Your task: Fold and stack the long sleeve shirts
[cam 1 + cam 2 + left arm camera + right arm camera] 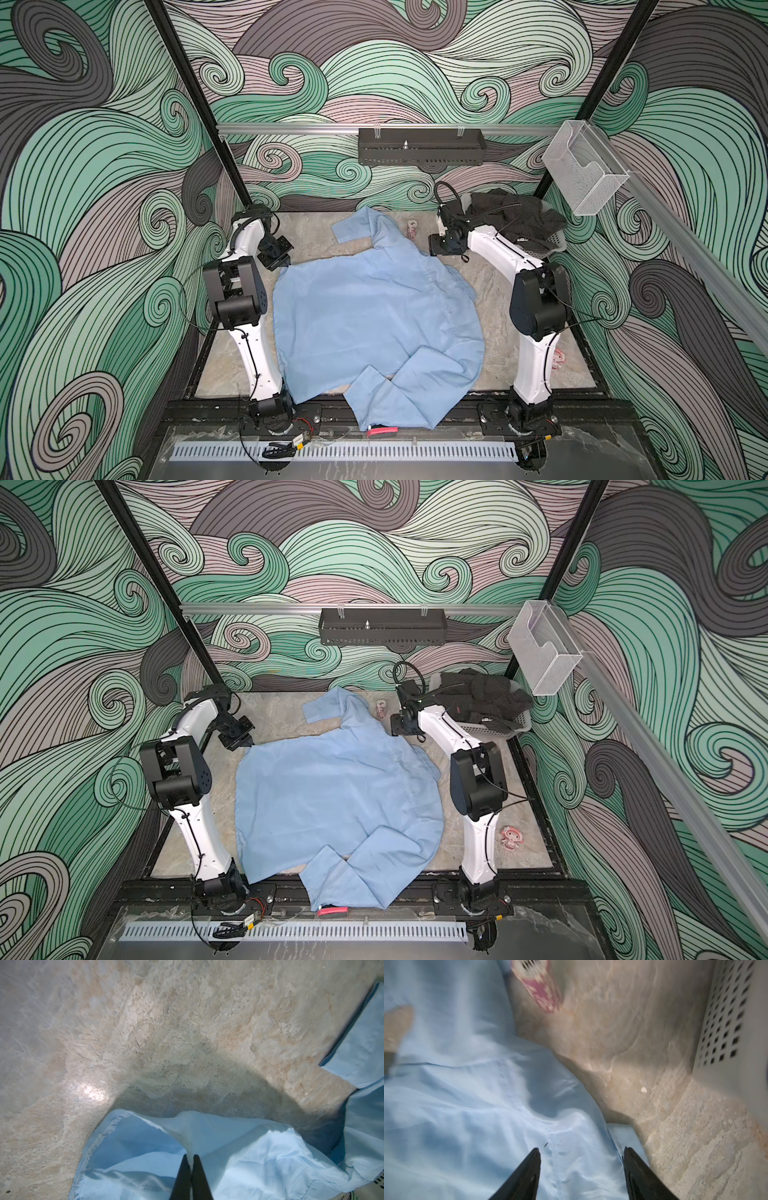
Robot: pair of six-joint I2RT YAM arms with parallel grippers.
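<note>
One light-blue long sleeve shirt [374,316] [332,796] lies spread over the stone-look table in both top views. One sleeve reaches toward the back and the other is bent across the front edge. My left gripper [279,262] [245,742] is at the shirt's far left corner. In the left wrist view it [190,1156] is shut on a pinched ridge of the blue cloth [249,1157]. My right gripper [433,248] [395,726] hovers at the shirt's far right edge. In the right wrist view it [581,1150] is open over the fabric [467,1105], with nothing held between its fingers.
A perforated grey basket [552,245] [515,725] [726,1032] holding dark clothing [511,216] stands at the back right, close behind the right arm. A small pink patterned object [411,228] [539,991] lies beside the far sleeve. A red item [382,431] sits at the front edge.
</note>
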